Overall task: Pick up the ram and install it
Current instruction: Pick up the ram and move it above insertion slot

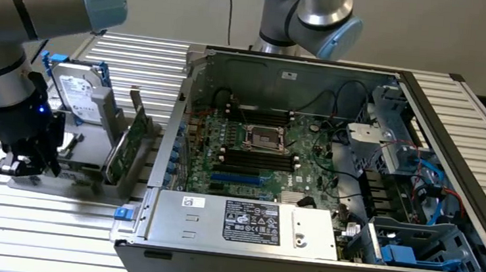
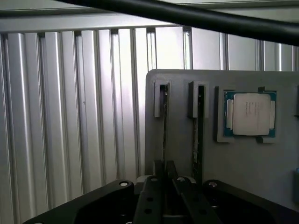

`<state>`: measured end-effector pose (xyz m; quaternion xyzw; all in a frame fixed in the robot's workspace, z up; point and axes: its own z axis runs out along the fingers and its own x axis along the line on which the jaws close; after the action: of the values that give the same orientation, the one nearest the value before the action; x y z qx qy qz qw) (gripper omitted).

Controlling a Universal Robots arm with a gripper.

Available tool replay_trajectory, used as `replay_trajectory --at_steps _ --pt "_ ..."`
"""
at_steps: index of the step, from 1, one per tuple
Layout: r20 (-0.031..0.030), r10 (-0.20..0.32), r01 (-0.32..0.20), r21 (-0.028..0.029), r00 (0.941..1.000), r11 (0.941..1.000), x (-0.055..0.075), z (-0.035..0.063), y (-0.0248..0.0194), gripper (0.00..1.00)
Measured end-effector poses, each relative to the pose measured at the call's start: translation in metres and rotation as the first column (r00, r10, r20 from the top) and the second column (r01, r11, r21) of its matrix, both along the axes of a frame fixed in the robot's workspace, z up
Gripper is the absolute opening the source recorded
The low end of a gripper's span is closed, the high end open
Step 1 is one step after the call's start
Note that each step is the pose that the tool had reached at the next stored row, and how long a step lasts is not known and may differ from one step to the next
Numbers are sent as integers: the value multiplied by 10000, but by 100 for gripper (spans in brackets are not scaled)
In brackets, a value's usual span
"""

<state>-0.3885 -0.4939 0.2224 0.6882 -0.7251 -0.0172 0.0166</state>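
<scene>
At the grey holder [image 2: 243, 163], exterior view's left.
Gripper [image 2: 164, 185] jaws closed on ram [image 2: 164, 126], standing on edge, long axis along slot [image 2: 160, 100].

The ram stick [image 2: 164, 123] stands edge-on, so its chips cannot be seen, and its near end is hidden between the fingers of the gripper [image 2: 164, 175]. Print on the processor [image 2: 250, 113] is too blurred to read. In the exterior view, the arm [image 1: 4, 56] at upper left covers part of the hard drive [image 1: 80, 92]. The computer case [image 1: 319, 271] is cut off at the lower edge, and its label [image 1: 253, 221] is too small to read.
</scene>
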Motion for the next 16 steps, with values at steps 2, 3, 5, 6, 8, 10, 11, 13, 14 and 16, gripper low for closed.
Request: replay_trajectory --at_steps 2,3,5,6,8,10,11,13,14,16 --pt "-1 0 0 5 10000 10000 0 85 0 14" --pt "-4 1 -1 4 10000 10000 0 131 0 14" --pt "-6 4 -4 5 10000 10000 0 220 0 14" --pt "-9 5 -5 5 10000 10000 1 265 0 14" --pt "-28 7 -7 4 10000 10000 19 356 -1 14" --pt "-60 12 -12 7 10000 10000 71 446 0 14" --pt "-82 16 -16 8 10000 10000 105 490 0 14" --pt "-133 23 -23 12 9999 10000 171 570 0 14" --pt "-160 27 -26 15 9999 10000 210 611 0 14" --pt "-207 33 -33 22 9998 10000 289 689 0 14"
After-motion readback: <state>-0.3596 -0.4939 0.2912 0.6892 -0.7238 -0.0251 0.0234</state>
